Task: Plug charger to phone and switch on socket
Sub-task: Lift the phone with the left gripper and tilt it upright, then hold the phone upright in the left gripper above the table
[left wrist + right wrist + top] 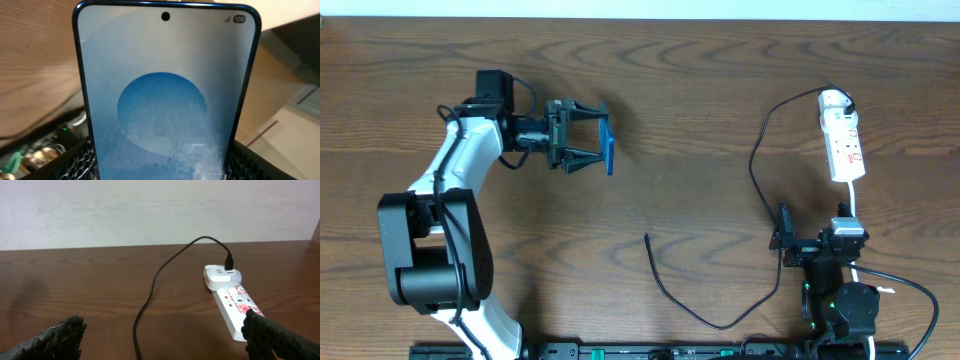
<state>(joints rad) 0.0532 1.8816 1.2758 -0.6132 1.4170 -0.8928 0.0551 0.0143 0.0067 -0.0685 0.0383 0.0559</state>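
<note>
- The left gripper clamps the phone, which is turned on its edge, well apart from the socket.
- The charger sits in the socket's far end. Its free tip lies loose between phone and socket, so I judge the plugging not yet done.
- The right gripper stands wide open and empty near the socket. Whether the switch is on, I cannot tell.
- The table is brown wood, and a pale wall rises behind the socket.

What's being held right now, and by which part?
The left gripper holds the phone by its long edges near the middle. The right gripper is open, holding nothing.
</note>
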